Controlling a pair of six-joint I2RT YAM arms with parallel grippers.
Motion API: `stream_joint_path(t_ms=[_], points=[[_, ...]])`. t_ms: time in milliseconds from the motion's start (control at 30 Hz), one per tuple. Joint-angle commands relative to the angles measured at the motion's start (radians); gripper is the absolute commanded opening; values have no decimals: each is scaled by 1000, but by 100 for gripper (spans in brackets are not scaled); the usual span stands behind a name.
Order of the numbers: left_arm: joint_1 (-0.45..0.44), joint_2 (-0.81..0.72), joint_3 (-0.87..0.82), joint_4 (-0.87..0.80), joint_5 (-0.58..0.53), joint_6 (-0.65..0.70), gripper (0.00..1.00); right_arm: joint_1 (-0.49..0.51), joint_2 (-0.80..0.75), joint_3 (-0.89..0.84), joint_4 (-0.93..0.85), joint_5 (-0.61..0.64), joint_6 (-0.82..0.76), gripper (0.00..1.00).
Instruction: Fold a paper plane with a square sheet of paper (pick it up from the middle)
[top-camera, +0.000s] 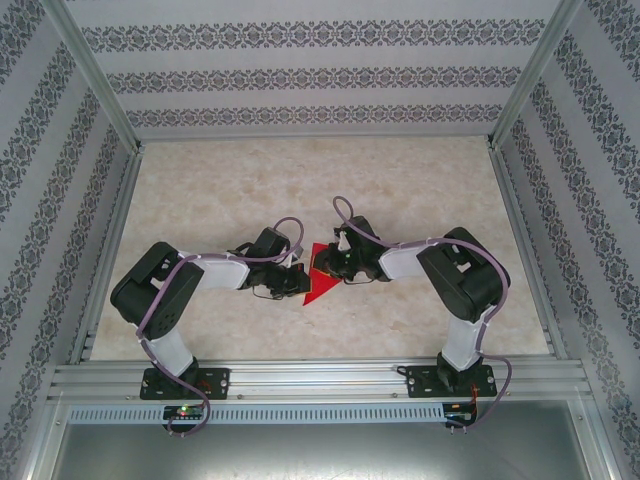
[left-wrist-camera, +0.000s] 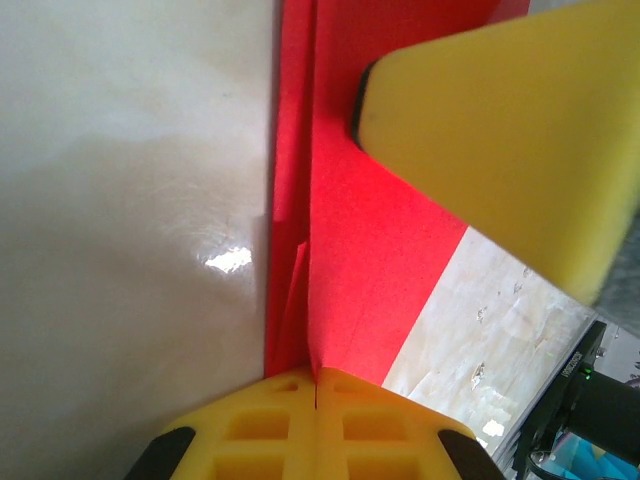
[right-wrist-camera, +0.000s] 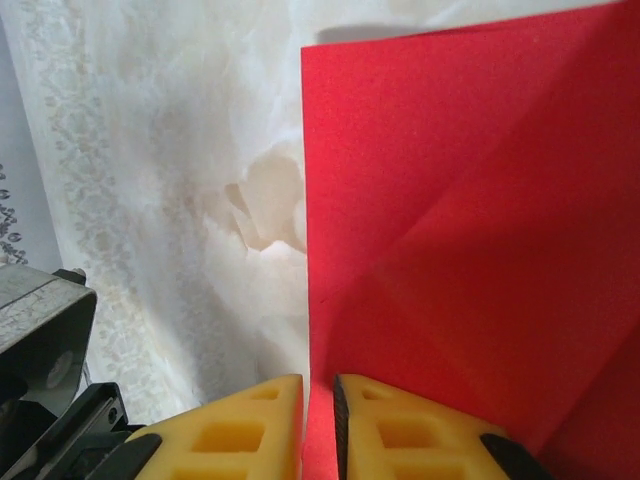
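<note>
Patterned walls and a pale marbled table (top-camera: 250, 190) are surrounding two arms that are meeting over a red paper sheet (top-camera: 322, 280).

Lying near the table's middle, the sheet is showing creases and a pointed near end, with the left gripper (top-camera: 300, 283) touching its left side and the right gripper (top-camera: 337, 268) its right. In the left wrist view the left gripper (left-wrist-camera: 315, 400) is pinching a raised fold of the sheet (left-wrist-camera: 370, 230), jaws fully closed on it, while a yellow fingertip (left-wrist-camera: 500, 130) of the right arm is lying over the paper beyond. In the right wrist view the right gripper (right-wrist-camera: 318, 430) is keeping a narrow slit, the sheet's (right-wrist-camera: 470, 230) left edge running into it; whether it is gripping, I cannot tell. White lettering on a dark part (left-wrist-camera: 575, 365) is reading too small.
</note>
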Motion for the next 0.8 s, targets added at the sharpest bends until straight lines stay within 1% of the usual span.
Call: stream_joint_path(t_ms=[0,67,233,433,533,633,767], points=[[15,32,5,-77,5,14,0,-13,26,-20,-17,45,-8,17],[15,33,6,-76,13,10,0,-16,26,-27,-23,50,-6,17],[15,31,7,-78,3,21,0,-21,0,-45,33,20,13,17],[14,34,-1,-68,-2,10,0,-55,-143,-76,-8,44,-3,19],[15,37,-1,-68,-1,9,0,-65,-166,-75,-15,8,-15,19],[15,43,4,-71,1,9,0,-48,-167,-59,-4,-28,-13,19],[15,47,4,-72,4,7,0,-12,-144,-27,-10,-21,-11,19]])
